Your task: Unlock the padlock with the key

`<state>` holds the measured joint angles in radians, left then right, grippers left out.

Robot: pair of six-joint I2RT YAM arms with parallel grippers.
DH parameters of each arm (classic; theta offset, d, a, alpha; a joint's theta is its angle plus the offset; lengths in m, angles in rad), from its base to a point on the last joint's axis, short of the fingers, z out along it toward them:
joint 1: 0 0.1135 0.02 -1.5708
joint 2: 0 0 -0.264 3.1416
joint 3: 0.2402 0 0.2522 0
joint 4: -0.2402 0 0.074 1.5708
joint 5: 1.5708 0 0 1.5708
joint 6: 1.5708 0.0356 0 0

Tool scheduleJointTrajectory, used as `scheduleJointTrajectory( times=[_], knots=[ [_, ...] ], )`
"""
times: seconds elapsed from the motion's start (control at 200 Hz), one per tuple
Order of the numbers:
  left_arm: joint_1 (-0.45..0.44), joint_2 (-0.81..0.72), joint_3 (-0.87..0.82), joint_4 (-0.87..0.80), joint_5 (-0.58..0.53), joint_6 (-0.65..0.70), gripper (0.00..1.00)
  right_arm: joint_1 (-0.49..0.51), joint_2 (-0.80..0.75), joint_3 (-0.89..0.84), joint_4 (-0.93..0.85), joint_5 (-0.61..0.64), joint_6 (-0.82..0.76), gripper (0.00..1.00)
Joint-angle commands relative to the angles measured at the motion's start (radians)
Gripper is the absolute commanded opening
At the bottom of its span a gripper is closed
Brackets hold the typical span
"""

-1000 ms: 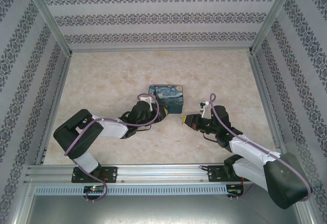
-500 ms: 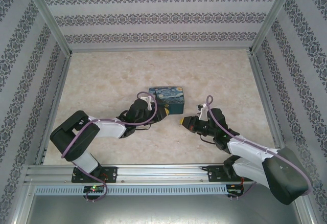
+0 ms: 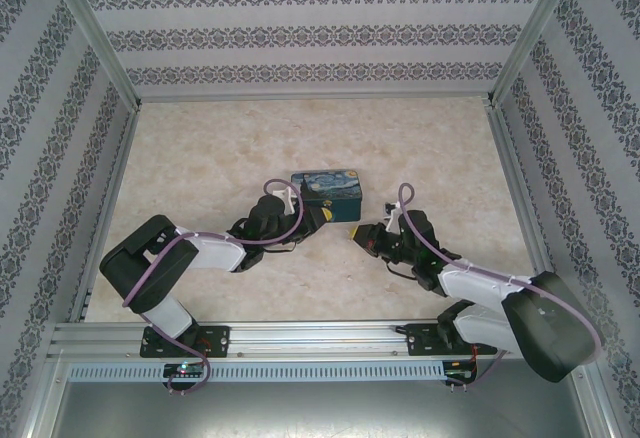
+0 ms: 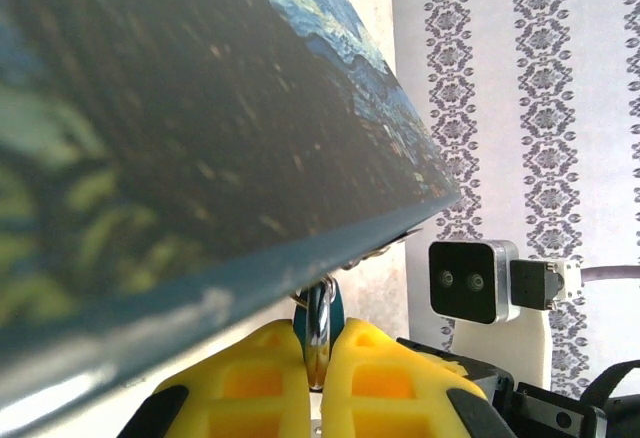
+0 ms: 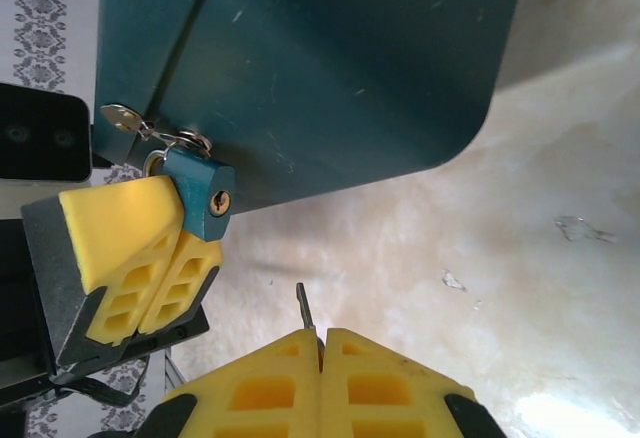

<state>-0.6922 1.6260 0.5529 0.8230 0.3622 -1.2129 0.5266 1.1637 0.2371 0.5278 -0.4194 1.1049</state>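
Gripped the padlock [image 5: 207, 198] at the box [image 5: 330, 68] latch, left claw [image 4: 318, 356] pressed on it. Pinched the key [image 5: 303, 310] in right claw [image 5: 320, 343], tip near the keyhole, not touching. Needed to square blade with slot before pushing in.

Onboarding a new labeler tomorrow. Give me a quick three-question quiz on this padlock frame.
1. True or false: the key already sits in the keyhole of the padlock.
2. The left gripper is shut on: A) the key B) the padlock C) nothing.
3. Fill in: the right gripper pinches the ____.
Key: 1 false, a gap separates them. 2 B. 3 key.
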Motion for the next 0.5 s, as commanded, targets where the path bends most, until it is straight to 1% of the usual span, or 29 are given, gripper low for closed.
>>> scheduleJointTrajectory(
  times=[0.0,0.495],
  knots=[
    [0.008,0.003,-0.008,0.106,0.021,-0.032,0.0,0.01,0.013,0.035,0.045,0.027,0.015,0.0],
    [0.011,0.034,-0.001,0.135,0.037,-0.049,0.0,0.018,0.061,0.08,0.065,0.027,0.012,0.0]
  ],
)
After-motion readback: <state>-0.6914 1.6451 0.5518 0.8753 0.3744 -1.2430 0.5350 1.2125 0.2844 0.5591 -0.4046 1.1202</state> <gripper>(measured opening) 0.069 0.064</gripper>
